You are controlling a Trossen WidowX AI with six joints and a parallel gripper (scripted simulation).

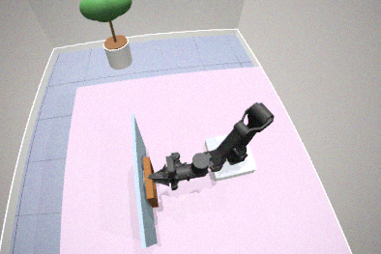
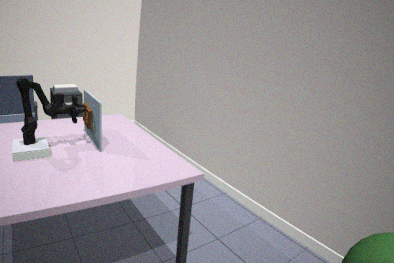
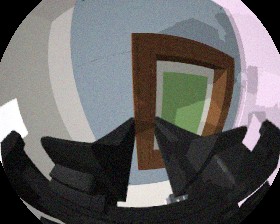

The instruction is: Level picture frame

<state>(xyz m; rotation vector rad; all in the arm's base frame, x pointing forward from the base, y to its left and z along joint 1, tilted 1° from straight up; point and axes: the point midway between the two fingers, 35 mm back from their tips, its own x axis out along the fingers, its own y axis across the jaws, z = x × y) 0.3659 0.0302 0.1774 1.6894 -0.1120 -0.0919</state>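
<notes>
claw (image 3: 145,156) clamped on picture frame (image 3: 180,99) side rail | frame against wall panel (image 1: 143,181) on bench (image 1: 232,219), directly ahead of claw | long axis runs along panel, tilt hard to judge

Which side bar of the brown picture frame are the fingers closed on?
In the wrist view, the frame's left bar: it runs down between the two fingers, while the right bar stands free beyond them.

A pink table (image 2: 125,177) with a dark leg (image 2: 186,219) stands on blue floor tiles (image 1: 160,57). Plain grey walls (image 2: 275,77). A potted tree (image 1: 108,12) stands in the corner.
</notes>
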